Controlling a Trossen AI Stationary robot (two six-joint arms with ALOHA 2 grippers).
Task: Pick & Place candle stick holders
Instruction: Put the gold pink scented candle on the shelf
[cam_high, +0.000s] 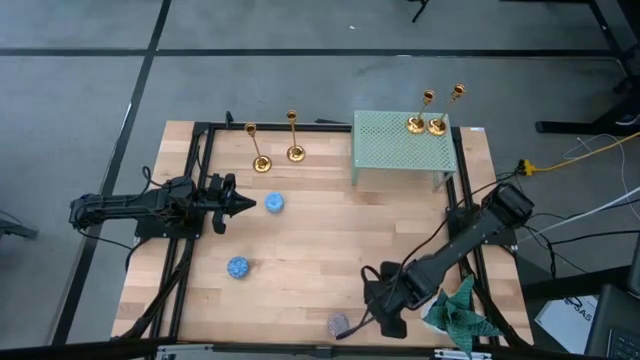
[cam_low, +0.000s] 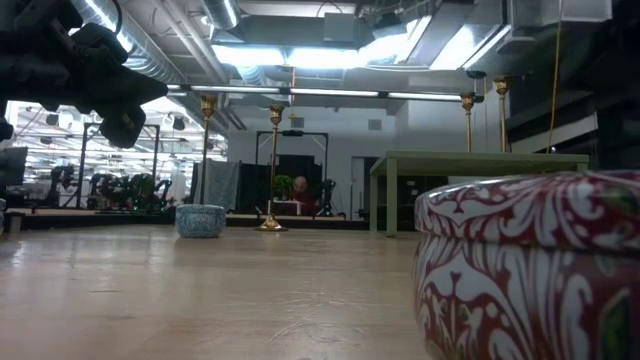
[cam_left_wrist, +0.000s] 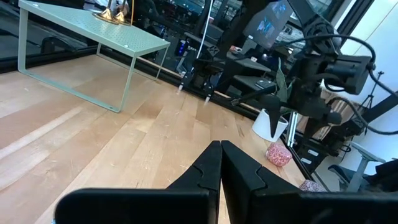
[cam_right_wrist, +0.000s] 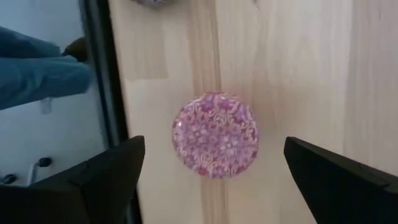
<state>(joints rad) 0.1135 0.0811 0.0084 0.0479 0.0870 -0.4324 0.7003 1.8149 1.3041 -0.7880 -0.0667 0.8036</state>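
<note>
While my left end effector (cam_high: 247, 205) sits closed mid-desk (cam_high: 330, 240), right end effector (cam_high: 362, 322) hangs wide open over a pink patterned tin (cam_right_wrist: 215, 134); two candle stick holders (cam_high: 427, 124) top the green shelf (cam_high: 400, 145).

The table (cam_high: 330, 250) is pale wood, smooth, with lines between the boards. The four candlesticks (cam_high: 294, 135) are shiny gold metal. The small green shelf (cam_high: 395, 145) looks like painted metal full of tiny holes, and it is not shiny. The arms and the left gripper (cam_left_wrist: 219, 171) are dark and dull. The green thing (cam_high: 455, 310) at the corner looks like a potted plant.
</note>
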